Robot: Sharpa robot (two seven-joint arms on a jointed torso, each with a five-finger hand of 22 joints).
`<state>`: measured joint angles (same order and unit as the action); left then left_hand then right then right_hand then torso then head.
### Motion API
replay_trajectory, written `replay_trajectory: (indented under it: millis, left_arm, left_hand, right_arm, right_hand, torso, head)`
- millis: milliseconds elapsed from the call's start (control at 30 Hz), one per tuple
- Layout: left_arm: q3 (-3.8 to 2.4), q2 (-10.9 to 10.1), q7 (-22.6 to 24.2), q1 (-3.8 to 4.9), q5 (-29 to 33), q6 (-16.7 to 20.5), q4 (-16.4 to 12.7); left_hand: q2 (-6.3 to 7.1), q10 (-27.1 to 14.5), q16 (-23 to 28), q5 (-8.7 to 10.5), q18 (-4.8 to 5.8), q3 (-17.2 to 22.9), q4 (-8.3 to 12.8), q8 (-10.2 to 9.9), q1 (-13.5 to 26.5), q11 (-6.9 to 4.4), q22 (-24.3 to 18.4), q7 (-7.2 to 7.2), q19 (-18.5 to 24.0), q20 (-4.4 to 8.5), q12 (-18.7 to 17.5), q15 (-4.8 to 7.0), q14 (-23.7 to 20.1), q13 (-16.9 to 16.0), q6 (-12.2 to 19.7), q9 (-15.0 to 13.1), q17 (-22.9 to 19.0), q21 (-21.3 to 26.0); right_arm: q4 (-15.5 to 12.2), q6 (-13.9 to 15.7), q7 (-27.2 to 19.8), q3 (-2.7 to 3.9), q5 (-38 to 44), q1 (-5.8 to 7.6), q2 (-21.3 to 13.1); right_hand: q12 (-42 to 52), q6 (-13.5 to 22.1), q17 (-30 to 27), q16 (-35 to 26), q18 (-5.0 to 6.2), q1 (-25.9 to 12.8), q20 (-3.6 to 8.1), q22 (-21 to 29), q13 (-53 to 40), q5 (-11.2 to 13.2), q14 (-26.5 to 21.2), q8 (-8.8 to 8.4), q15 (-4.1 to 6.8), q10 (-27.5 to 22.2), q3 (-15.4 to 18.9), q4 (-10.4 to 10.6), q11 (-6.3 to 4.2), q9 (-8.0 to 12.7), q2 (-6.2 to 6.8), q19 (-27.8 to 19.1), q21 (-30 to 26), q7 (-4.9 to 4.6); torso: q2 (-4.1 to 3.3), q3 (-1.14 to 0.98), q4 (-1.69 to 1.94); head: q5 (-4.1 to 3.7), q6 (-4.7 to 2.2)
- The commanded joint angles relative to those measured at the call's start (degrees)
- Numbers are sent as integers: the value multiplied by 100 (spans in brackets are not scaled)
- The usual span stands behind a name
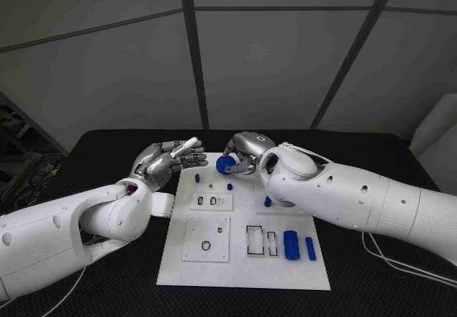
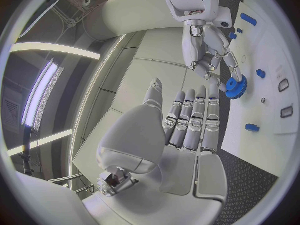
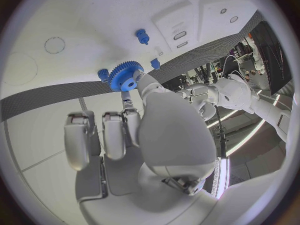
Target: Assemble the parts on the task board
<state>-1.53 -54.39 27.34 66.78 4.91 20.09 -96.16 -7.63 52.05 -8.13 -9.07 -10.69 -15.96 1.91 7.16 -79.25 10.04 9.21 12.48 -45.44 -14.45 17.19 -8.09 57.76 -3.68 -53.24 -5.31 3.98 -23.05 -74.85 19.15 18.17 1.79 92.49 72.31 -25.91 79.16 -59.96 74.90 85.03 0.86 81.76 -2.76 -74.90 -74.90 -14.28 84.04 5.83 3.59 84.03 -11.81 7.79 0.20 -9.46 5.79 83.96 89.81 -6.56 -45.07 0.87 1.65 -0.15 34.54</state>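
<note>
Right hand (image 1: pixel 249 153) pinches blue gear (image 1: pixel 226 164) on edge above task board (image 1: pixel 243 264); left hand (image 1: pixel 170 158) empty, fingers extended.

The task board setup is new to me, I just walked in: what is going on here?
The robot is assembling small blue parts on the white task board. Its right hand holds a blue gear in its fingertips over the far end of the board. Its left hand hovers beside the board's far left corner, fingers extended, holding nothing. Two blue cylinders lie near the board's right edge, and a few small blue pieces sit toward the far end.
</note>
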Motion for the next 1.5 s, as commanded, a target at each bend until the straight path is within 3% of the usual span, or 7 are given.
replay_trajectory:
  millis: [33, 533, 733, 833, 967, 1200, 1500]
  left_arm:
    - [-7, 9, 53, 17, -40, -51, -9]
    - [-7, 29, 46, 40, -40, -45, -6]
    - [-7, 32, 42, 46, -40, -43, -3]
    - [-7, 33, 41, 49, -40, -42, -2]
    - [-7, 35, 38, 53, -40, -39, -1]
    - [-7, 32, 34, 57, -40, -32, 0]
    - [-7, 22, 31, 58, -40, -23, 9]
  left_hand:
    - [-21, 33, 21, 18, 32, -6, 30, -20, 18, 3, -9, 2, -31, 2, -21, -28, 1, 5, -31, 8, -9, -16]
    - [-21, 33, 21, 18, 32, -6, 30, -20, 18, 3, -9, 2, -31, 2, -21, -28, 1, 5, -31, 8, -9, -16]
    - [-21, 35, 30, 18, 33, -15, 43, -30, 22, 6, -14, 7, -30, 1, -33, -30, 1, 5, -31, 11, -9, -14]
    - [-21, 35, 30, 18, 33, -15, 43, -30, 22, 6, -14, 7, -30, 1, -33, -30, 1, 5, -31, 11, -9, -14]
    - [-21, 35, 30, 18, 33, -15, 43, -30, 22, 6, -14, 7, -30, 1, -33, -30, 1, 5, -31, 11, -9, -14]
    - [-20, 35, 35, 19, 33, -20, 48, -35, 25, 7, -16, 10, -29, 0, -38, -32, 0, 6, -30, 13, -9, -13]
    - [-18, 33, 40, 20, 33, -26, 54, -41, 30, 10, -18, 14, -27, -1, -45, -33, -1, 6, -27, 15, -9, -11]
  right_arm:
    - [97, -159, -43, -15, 81, 14, 72]
    - [436, -299, 38, -52, 270, 15, 279]
    - [485, -383, 4, -54, 267, 16, 304]
    - [499, -451, -16, -55, 239, 16, 314]
    - [518, -548, -17, -55, 192, 17, 320]
    - [502, -644, -1, -56, 98, 17, 286]
    - [371, -405, -33, -56, -48, 16, 113]
  right_hand:
    - [-5, -306, 470, 11, -86, -45, 23, -1510, -626, -14, 374, 7, 38, 135, -40, 3, -28, -321, -13, 604, 19, 195]
    - [-70, -227, 437, -10, -86, -131, 14, -1510, -584, -3, 365, -78, 24, 102, -82, 1, -7, -334, 23, 604, 19, 168]
    - [-190, 243, 423, -24, -86, -341, -49, -1510, -506, 153, 361, -243, -58, 40, -87, 57, 98, -237, 176, 604, 19, 43]
    - [-249, 597, 417, -31, -86, -485, -94, -1510, -466, 567, 359, -246, -105, 11, -28, 128, 154, -136, 280, 604, 19, -14]
    - [-311, 915, 425, -31, -86, -666, -156, -1510, -428, 774, 359, -234, -162, -23, 31, 331, 218, -11, 403, 604, 19, -77]
    - [-293, 867, 457, -20, -86, -1010, -186, -1510, -450, 697, 366, -205, -179, -17, 49, 829, 229, 59, 426, 604, 19, -80]
    - [-248, 784, 494, -4, -86, -1204, -183, -1510, -488, 634, 374, -192, -173, 5, 29, 897, 219, 81, 380, 604, 19, -66]
  torso:
    - [0, -5, -8]
    - [0, -8, -11]
    - [5, -10, -22]
    - [4, -9, -21]
    - [3, -12, -13]
    - [2, -12, -22]
    - [5, -22, -27]
  head:
    - [12, 9]
    - [23, 23]
    - [23, 31]
    - [26, 29]
    - [22, 31]
    - [30, 31]
    - [36, 13]
